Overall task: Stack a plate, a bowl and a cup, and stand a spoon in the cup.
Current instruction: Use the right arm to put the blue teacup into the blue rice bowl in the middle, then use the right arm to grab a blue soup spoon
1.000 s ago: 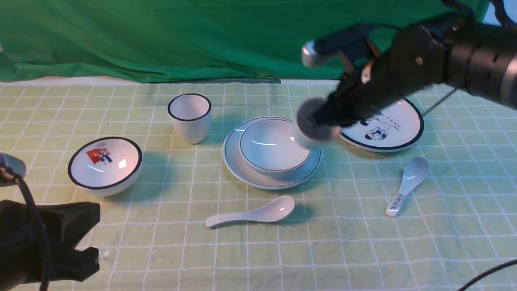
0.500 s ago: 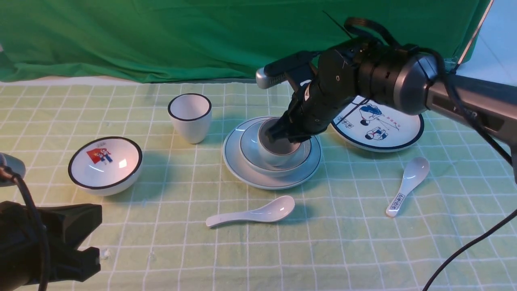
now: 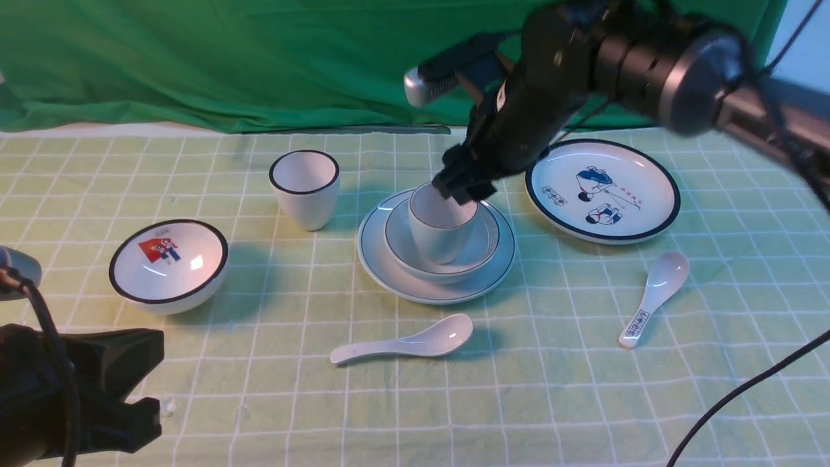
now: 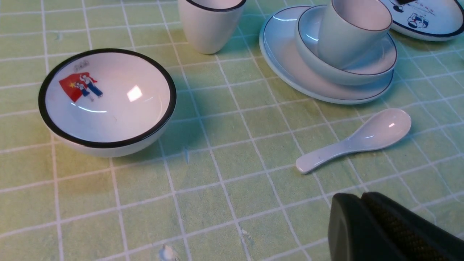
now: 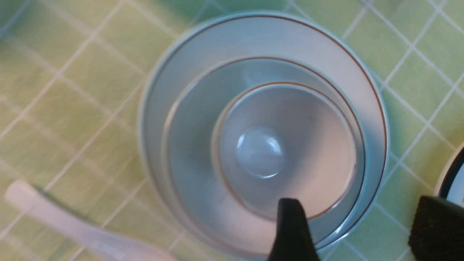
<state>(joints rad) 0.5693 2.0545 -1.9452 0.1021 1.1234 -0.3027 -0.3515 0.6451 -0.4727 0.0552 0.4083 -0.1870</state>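
Checked in green, the desk (image 3: 259, 389) carries the cup (image 3: 439, 233), upright in the bowl (image 3: 487, 246) on the plate (image 3: 376, 259). Nearer the robot lies the spoon (image 3: 402, 344), likely stiff, slick and breakable; its slim handle looks the surest hold. Right pincer (image 3: 462, 187) hovers spread above the cup's rim; left pincer (image 4: 362, 206) rests closed, empty.

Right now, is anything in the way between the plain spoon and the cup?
Only the bowl's side and the plate's rim lie between them. The spoon is on open cloth, the cup is empty, but the open right gripper hangs over its rim.
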